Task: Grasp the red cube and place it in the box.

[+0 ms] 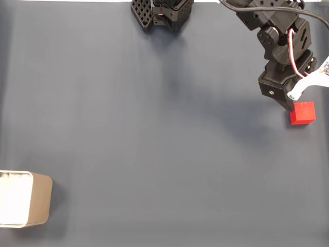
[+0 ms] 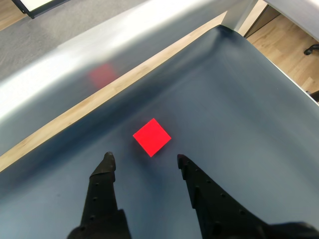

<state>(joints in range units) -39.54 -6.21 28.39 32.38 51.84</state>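
The red cube is sitting at the right edge of the fixed view, a little above mid-height, on the dark blue-grey counter. It is showing a bright, plain, matte top face and a slightly darker side face, with crisp edges. In the wrist view the red cube is lying near the centre of the frame, turned so that it is reading as a diamond, one corner pointing toward the lens. A faint reddish reflection of it is showing on the pale glossy surface in the upper left of that view.

The arm is reaching down from the upper right of the fixed view, its black segments and red and white wires bending toward the cube; its lower end is hanging just above and to the left of the cube there. In the wrist view the pincer is coming in from the bottom edge, its two black fingers spread wide apart and holding nothing. The cube is lying just beyond the fingertips, lined up with the gap between them and not touching either.

The box is sitting at the lower left edge of the fixed view, tan outside with a white interior, well apart from the cube.
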